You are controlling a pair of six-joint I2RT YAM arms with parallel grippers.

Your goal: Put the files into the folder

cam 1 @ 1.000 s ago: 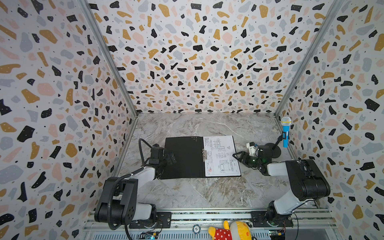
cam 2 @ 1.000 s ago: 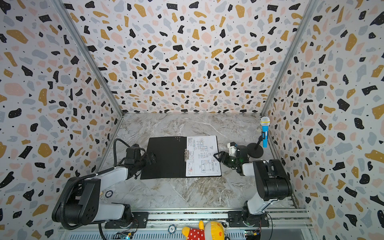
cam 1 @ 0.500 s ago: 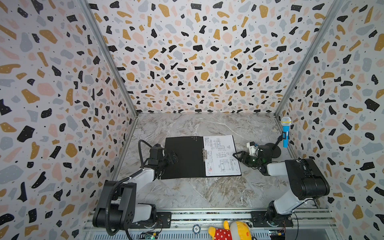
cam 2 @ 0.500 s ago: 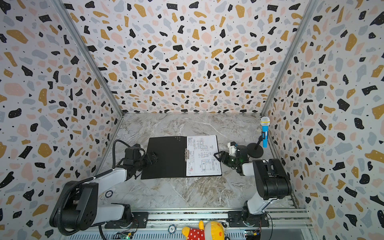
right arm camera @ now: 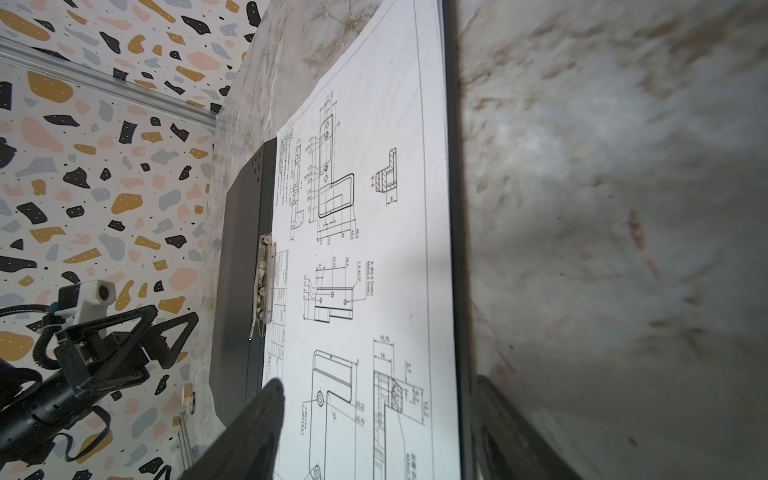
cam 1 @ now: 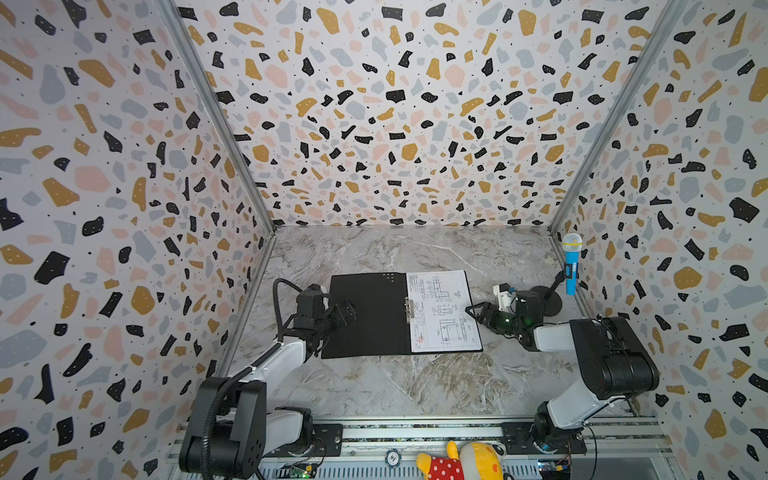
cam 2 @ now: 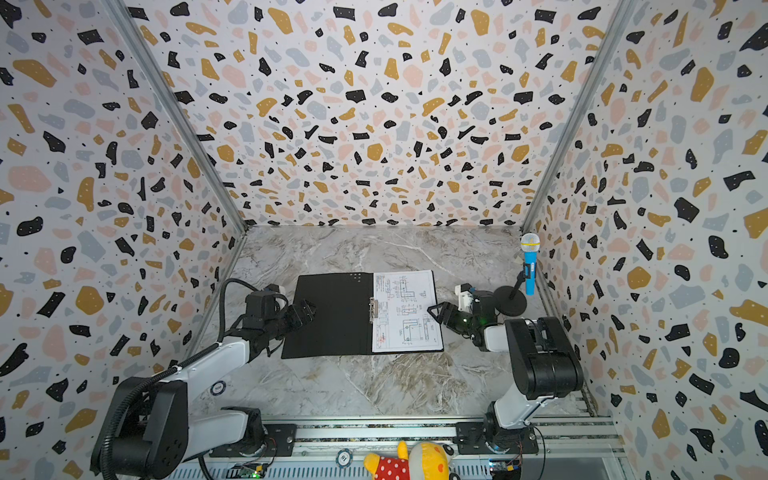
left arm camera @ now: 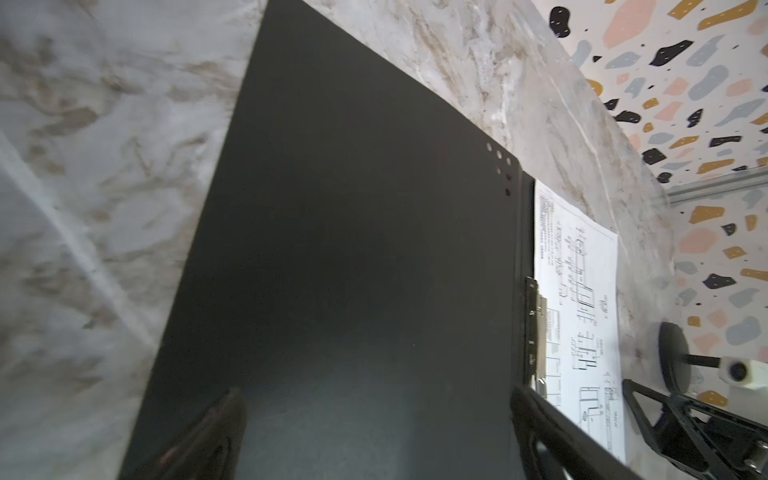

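While the folder [cam 1: 370, 316] lay open holding files [cam 1: 442, 311], the left gripper [cam 1: 344, 315] gaped wide at its left edge, the right gripper [cam 1: 473, 314] spread opposite.

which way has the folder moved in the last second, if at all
No. The folder keeps the same gap to the microphone stand.

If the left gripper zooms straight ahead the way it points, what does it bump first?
Probably the bare black cover of the folder. The open left gripper points across it towards the metal spine clip, but its height above the cover is unclear.
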